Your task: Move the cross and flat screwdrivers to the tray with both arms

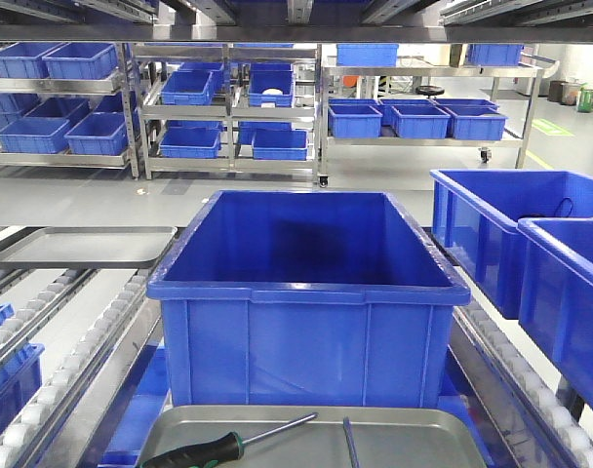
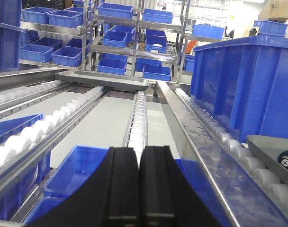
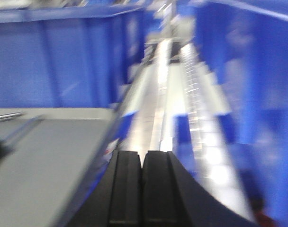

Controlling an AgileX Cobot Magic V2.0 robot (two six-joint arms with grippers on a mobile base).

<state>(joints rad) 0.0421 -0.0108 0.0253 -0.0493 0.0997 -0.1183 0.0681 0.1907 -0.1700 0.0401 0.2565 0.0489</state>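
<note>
A grey metal tray (image 1: pixel 423 434) lies at the bottom of the front view, just before a big blue crate (image 1: pixel 306 283). In it rests a screwdriver (image 1: pixel 218 449) with a black and green handle, and beside it the thin shaft of a second screwdriver (image 1: pixel 350 441). The left wrist view shows my left gripper (image 2: pixel 139 151) shut and empty, left of the tray's rim (image 2: pixel 265 146). My right gripper (image 3: pixel 142 153) is shut and empty too, right of the tray (image 3: pixel 58 161) in a blurred view. Neither gripper shows in the front view.
A second grey tray (image 1: pixel 82 247) sits on the left roller lane (image 2: pixel 137 118). Two more blue crates (image 1: pixel 511 234) stand at the right. Another blue crate (image 2: pixel 73 170) lies under my left gripper. Shelves of crates (image 1: pixel 228 107) fill the background.
</note>
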